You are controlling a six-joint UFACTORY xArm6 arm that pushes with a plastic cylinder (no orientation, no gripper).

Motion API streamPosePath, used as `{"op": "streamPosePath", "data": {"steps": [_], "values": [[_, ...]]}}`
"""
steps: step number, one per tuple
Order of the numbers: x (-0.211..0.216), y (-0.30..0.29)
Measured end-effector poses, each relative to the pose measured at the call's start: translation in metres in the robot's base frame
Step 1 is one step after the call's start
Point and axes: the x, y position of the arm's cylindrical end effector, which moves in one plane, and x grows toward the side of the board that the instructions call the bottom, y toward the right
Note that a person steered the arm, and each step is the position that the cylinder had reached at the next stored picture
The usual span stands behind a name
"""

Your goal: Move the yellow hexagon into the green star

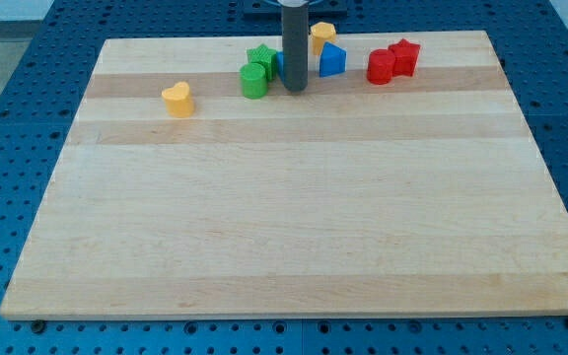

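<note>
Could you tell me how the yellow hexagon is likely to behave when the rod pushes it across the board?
The yellow hexagon looks squat and flat-bottomed, so it should slide, not roll or tip. The wooden board looks smooth, so little drag. My tip is narrow, so an off-centre push may spin it away from the green star.

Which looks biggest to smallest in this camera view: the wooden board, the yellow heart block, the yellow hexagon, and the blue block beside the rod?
1. Wooden board, by far.
2. Yellow heart block and blue block: too alike to rank.
3. Yellow hexagon, though the blue block partly hides it and it sits farther back, so unsure.
</note>
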Motion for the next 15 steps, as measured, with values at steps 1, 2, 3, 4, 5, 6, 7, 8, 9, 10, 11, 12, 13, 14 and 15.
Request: {"op": "streamPosePath", "data": {"steps": [1, 2, 3, 4, 5, 6, 7, 8, 9, 10, 11, 12, 13, 14, 15], "values": [[0.008, 0.000], [0.040, 0.040], [0.045, 0.131], [0.020, 0.209], [-0.061, 0.221], [-0.109, 0.214], [-0.108, 0.173], [-0.108, 0.125], [-0.107, 0.077], [-0.106, 0.023], [-0.085, -0.006], [-0.059, -0.028], [-0.041, -0.050], [-0.032, -0.058], [-0.017, -0.060]]}}
